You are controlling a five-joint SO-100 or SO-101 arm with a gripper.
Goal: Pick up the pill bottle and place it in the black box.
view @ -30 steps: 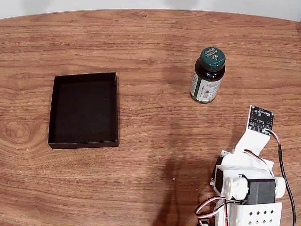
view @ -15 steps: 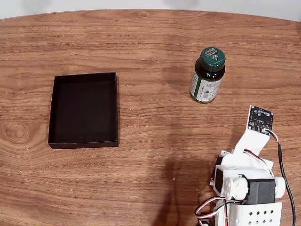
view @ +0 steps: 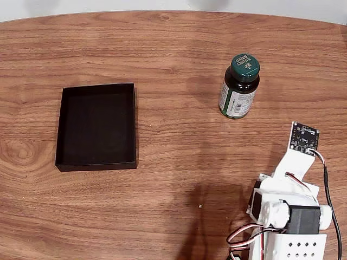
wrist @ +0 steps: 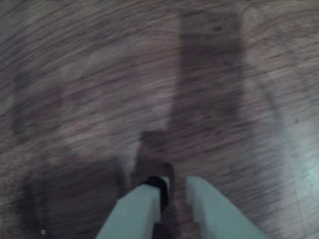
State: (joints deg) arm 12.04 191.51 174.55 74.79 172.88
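In the fixed view your black box [view: 96,127] lies on the left of the wooden table [view: 173,49], and its dark floor looks bare. The pill bottle [view: 239,86] stands upright well to its right, a dark glass body with a green cap bearing pale print and a white-and-green label. Your arm [view: 287,211] sits low at the right edge, nearer the camera than the bottle. In the blurred wrist view the gripper [wrist: 174,191] shows a narrow gap over bare wood, holding nothing.

On the wooden table [view: 179,49], the pill bottle [view: 239,86] is seen upright at the far right. The black box [view: 96,126] is set well apart at the left. The white arm [view: 287,206] is seen at the near right.
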